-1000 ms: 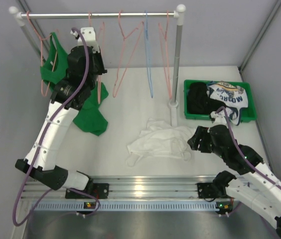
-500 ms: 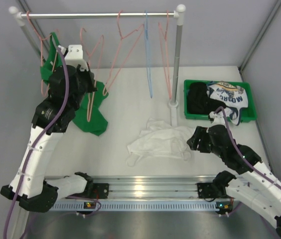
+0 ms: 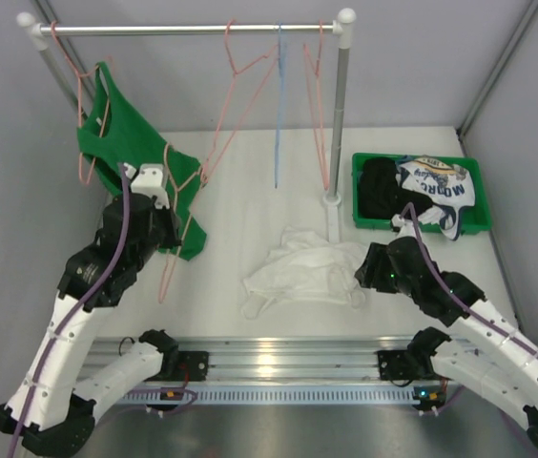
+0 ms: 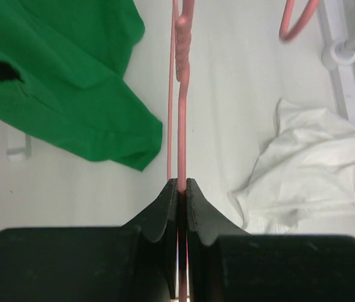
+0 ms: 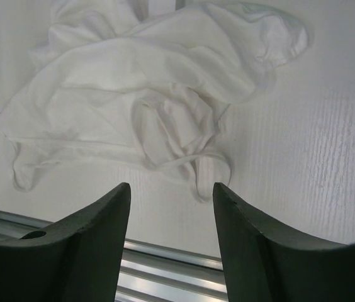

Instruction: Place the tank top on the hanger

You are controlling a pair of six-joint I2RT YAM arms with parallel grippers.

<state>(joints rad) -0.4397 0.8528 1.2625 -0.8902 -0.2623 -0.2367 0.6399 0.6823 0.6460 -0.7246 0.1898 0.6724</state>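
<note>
The white tank top (image 3: 307,267) lies crumpled on the table in front of the rack post. It also shows in the right wrist view (image 5: 133,107) and the left wrist view (image 4: 316,176). My left gripper (image 3: 166,221) is shut on the pink hanger (image 3: 167,277) and holds it off the rail, left of the top. In the left wrist view my gripper (image 4: 182,182) pinches the hanger's wire (image 4: 182,94). My right gripper (image 3: 369,267) is open and empty at the top's right edge. In the right wrist view it (image 5: 171,189) hovers just near of a strap loop.
The rack's rail (image 3: 193,30) holds more pink hangers, a blue hanger (image 3: 277,105) and a green tank top (image 3: 107,134) at the left. The rack post (image 3: 338,124) stands behind the white top. A green bin (image 3: 420,224) at the right holds a black garment and a lettered white one.
My left arm has pulled back from the rail toward the near left, carrying the pink hanger down over the table. The right gripper has barely moved.
</note>
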